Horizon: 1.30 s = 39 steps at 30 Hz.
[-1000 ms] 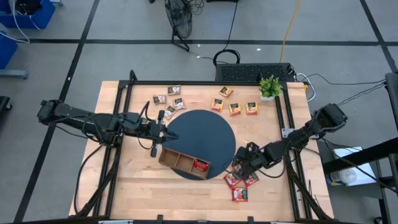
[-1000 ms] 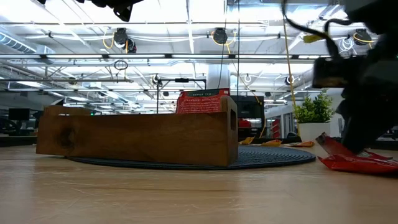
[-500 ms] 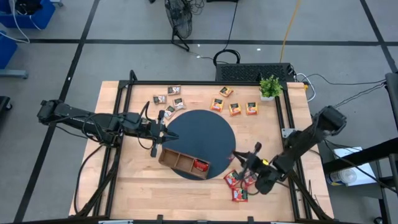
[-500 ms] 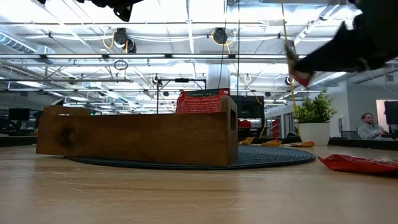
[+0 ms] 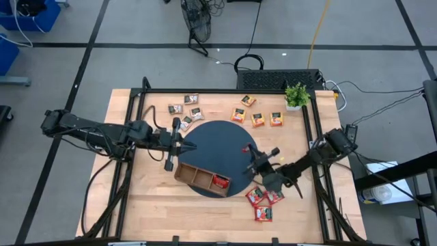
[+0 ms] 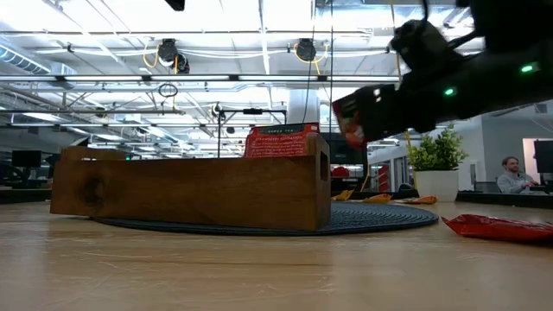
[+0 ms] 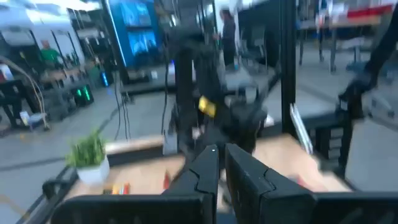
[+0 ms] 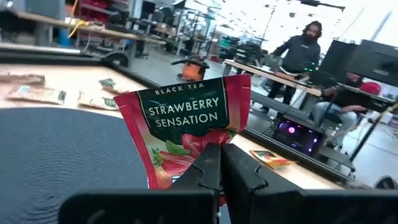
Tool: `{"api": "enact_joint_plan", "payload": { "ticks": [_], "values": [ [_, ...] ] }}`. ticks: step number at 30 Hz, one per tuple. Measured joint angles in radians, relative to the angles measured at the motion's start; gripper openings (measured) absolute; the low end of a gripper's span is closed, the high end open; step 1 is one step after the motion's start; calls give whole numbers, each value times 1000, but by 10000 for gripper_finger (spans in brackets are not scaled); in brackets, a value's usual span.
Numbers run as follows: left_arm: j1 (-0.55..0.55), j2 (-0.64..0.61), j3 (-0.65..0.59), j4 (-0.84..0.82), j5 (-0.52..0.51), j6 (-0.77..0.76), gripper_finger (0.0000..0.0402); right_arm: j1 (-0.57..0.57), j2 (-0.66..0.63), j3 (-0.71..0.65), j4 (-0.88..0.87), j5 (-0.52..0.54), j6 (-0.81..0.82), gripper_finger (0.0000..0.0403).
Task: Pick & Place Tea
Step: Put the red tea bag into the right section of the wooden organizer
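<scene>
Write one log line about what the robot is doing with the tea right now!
right gripper: shut on red tea sachet, above mat | left gripper: shut, empty | wooden tray: one red sachet inside

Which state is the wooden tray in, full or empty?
Nearly empty: wooden tray holds one red sachet in its end compartment; the other two compartments look bare from above.

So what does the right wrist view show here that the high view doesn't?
Only the right wrist view shows the print on the red sachet pinched in the right tool: "Black Tea, Strawberry Sensation". It also shows people in the room behind.

Only the high view shows the wooden tray with a red sachet in one end compartment, the left tool, shut and empty, the plant, and three red sachets lying on the table.

Both show the dark round mat and the brown sachets.
</scene>
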Motion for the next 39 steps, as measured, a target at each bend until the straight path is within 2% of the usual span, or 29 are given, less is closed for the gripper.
{"api": "enact_joint_plan", "payload": {
  "ticks": [6,12,16,19,23,26,30,33,36,39],
  "values": [
    [0,2,0,44,0,-22,37,-56,-7,1,46,-141,-98,0],
    [0,10,0,0,-14,-59,37,-78,-6,1,146,-338,-235,0],
    [0,41,-1,-31,-157,-64,37,-104,-7,6,244,-376,-332,0],
    [0,71,1,-21,-245,-169,37,-117,-6,22,286,-390,-398,0],
    [17,155,15,-20,-241,-209,37,-129,-7,58,286,-394,-458,0],
    [35,257,52,-64,-230,-287,43,-136,-7,72,285,-438,-461,0],
    [40,410,130,-118,-242,-319,85,-140,-7,75,271,-421,-446,0],
    [37,492,199,-156,-262,-210,132,-140,-7,75,219,-354,-442,0],
    [32,544,258,-196,-285,-127,178,-139,-7,75,158,-323,-405,0],
    [34,560,313,-218,-287,-161,213,-139,-6,75,120,-282,-379,0]
  ]
}}
